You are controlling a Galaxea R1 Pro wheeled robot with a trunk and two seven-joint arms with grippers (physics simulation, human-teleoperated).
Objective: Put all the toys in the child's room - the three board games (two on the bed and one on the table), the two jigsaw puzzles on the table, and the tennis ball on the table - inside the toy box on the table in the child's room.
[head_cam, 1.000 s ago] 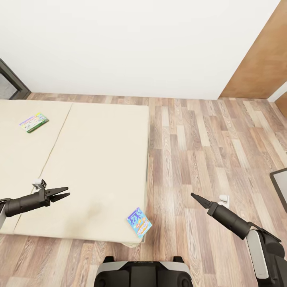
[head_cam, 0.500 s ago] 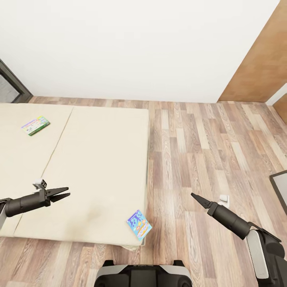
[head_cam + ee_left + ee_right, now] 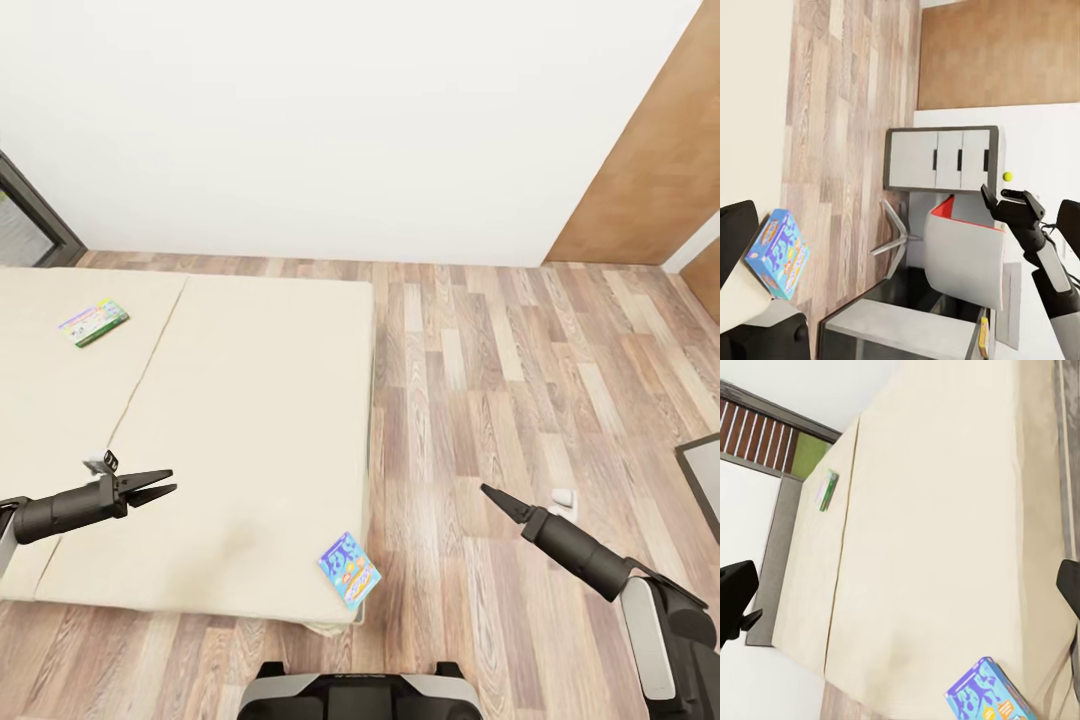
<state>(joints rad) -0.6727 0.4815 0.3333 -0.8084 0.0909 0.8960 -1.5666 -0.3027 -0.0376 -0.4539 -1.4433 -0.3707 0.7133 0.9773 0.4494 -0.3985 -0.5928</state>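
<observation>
Two board games lie on the beige bed (image 3: 250, 420): a small blue one (image 3: 349, 569) at the near corner and a white-green one (image 3: 94, 322) far to the left. My left gripper (image 3: 168, 485) hovers open over the mattress, left of the blue game. My right gripper (image 3: 486, 491) hangs open over the wood floor, right of the bed. The left wrist view has the blue game (image 3: 778, 253) and a small tennis ball (image 3: 1007, 176) on a pale table top (image 3: 1035, 142). Both games, blue (image 3: 986, 694) and green (image 3: 828, 489), appear in the right wrist view.
A white wall runs behind the bed, with a brown wooden panel (image 3: 650, 150) at the right. A dark window frame (image 3: 30, 215) stands at the far left. A grey dark-edged panel (image 3: 702, 478) juts in at the right edge. A grey cabinet (image 3: 941, 159) and a white-red chair (image 3: 964, 259) stand near the table.
The whole picture has slid slightly downward, so the camera has moved. Both arms hold the same pose and the games lie where they were on the bed.
</observation>
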